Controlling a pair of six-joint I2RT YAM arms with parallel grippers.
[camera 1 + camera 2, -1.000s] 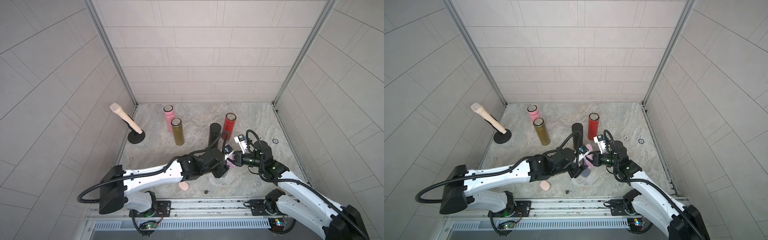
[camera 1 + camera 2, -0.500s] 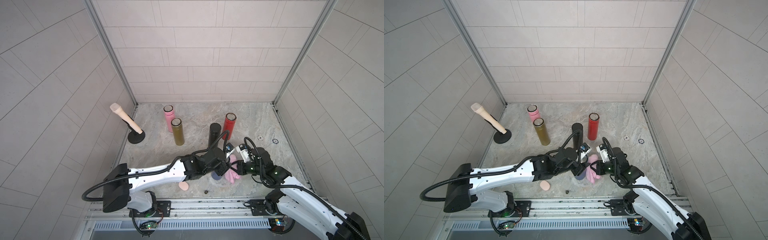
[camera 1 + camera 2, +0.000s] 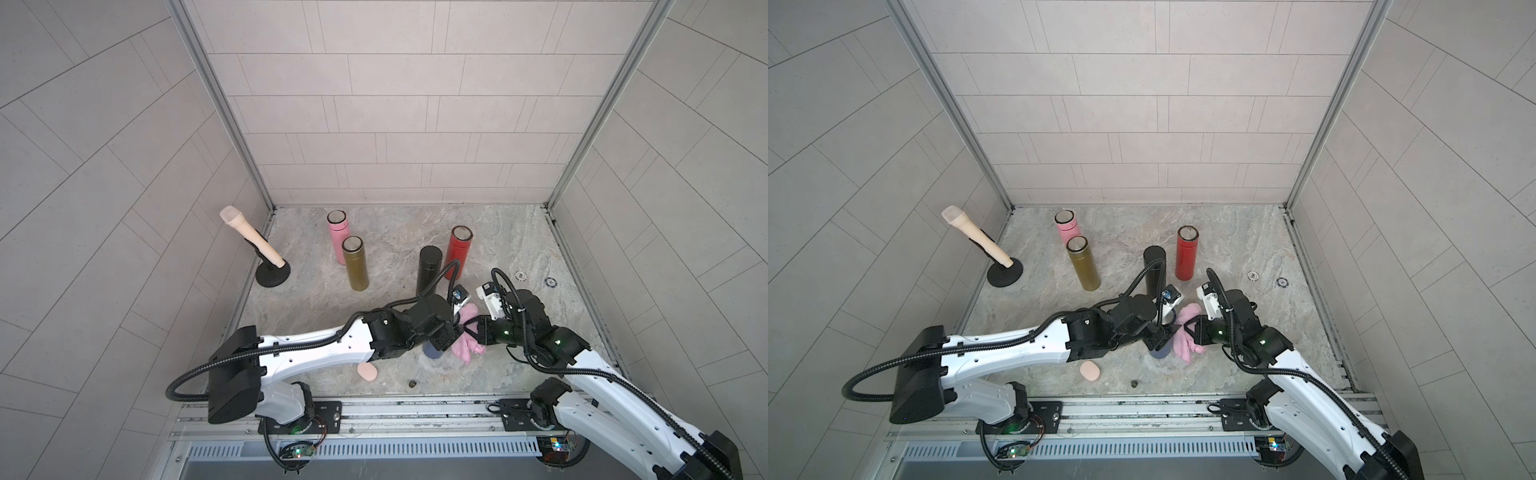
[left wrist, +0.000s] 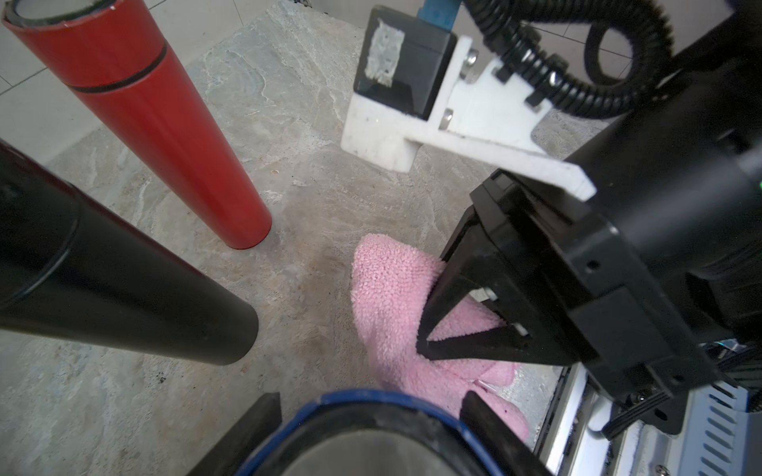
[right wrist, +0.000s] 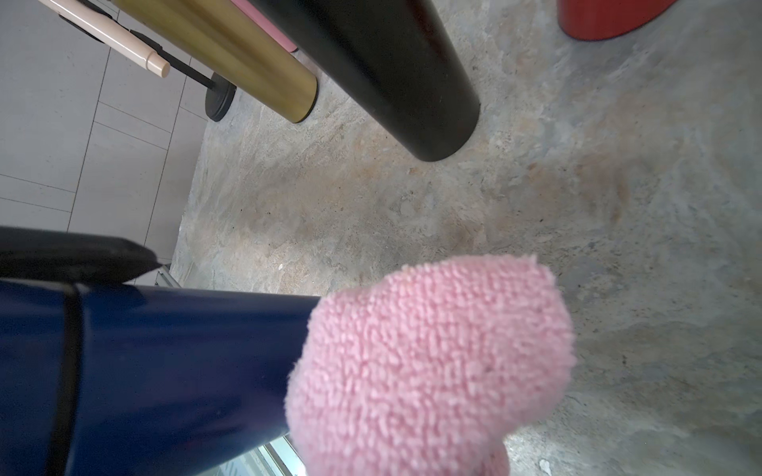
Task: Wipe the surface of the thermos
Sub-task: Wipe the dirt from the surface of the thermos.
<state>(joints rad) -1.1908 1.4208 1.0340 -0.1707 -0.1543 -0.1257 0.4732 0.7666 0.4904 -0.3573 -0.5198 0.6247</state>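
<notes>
Navy thermos upright on stone worktop, front centre, nearer the front edge than black thermos and red thermos. Top end sitting between left jaws: one fingertip on each side of the blue rim in left wrist view, and a black fingertip lying along the cap by the seam in right wrist view. Cannot tell whether clamped on it or only loose around it.

Right jaws together, clamped on pink cloth, tips pinching a fold. Cloth pressed against the thermos side, low on the body, on the side facing right arm. Rest of cloth hanging below the tips. Right jaws just beside the thermos, no visible contact with it.

Versus a second ago: only a small pink patch between the two sets of jaws then, now a bigger hanging fold. Navy base plainer in view under the left wrist. Right arm slightly nearer the front edge.

Versus half a second ago: thermos on the same spot, cloth on the same side.

Gold thermos, pink thermos, beige handle on black stand, peach pad: all unmoved.
</notes>
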